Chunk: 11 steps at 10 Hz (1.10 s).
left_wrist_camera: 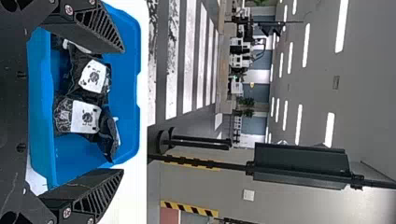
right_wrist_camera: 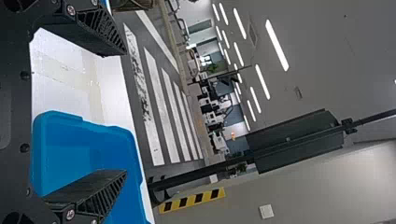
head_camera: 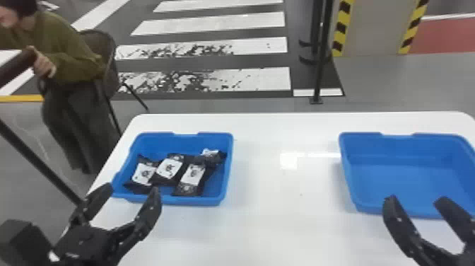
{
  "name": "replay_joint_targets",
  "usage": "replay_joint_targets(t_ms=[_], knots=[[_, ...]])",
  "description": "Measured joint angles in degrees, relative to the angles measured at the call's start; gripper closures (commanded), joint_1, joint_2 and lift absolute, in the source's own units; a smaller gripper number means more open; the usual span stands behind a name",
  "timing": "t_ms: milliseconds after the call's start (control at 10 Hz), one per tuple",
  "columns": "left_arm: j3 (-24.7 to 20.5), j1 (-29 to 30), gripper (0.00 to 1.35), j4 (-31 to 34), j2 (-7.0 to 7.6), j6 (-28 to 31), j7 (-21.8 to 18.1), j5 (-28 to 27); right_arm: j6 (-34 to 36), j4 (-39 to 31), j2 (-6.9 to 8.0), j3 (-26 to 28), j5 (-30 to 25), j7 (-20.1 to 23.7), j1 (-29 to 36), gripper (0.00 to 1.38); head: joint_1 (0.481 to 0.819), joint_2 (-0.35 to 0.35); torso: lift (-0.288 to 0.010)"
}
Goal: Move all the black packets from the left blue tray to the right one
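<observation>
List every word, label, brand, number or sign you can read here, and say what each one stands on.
Readable words, brands or numbers: none.
White labels on the black packets in the left blue tray: dark marks, too small to read.
Yellow-and-black stripes on the grey pillar: a marking with no lettering that I can make out.
Small white plate on the wall: too small to read.

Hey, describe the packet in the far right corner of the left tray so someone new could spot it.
On the white table, find the left blue tray. In its far right corner lies a black packet. Its white label shows at its far edge, while its neighbours show theirs across their middles.
</observation>
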<state>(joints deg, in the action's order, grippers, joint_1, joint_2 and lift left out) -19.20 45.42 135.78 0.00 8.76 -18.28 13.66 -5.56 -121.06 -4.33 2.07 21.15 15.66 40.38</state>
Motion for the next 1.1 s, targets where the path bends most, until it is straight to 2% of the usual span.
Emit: replay_joint_targets(t_ms=[800,1100], knots=[[0.0,0.14,0.13,-0.01,0.0,0.57,0.0,0.36,0.77,0.02,-0.04,-0.36,-0.58,-0.01,-0.02,0.12,0.695,0.173,-0.14],[0.04,-0.65,0.13,-0.01,0.0,3.0,0.0,-0.75,0.78,0.48,0.01,-0.36,0.61,-0.01,0.11,0.12,0.695,0.172,-0.14]])
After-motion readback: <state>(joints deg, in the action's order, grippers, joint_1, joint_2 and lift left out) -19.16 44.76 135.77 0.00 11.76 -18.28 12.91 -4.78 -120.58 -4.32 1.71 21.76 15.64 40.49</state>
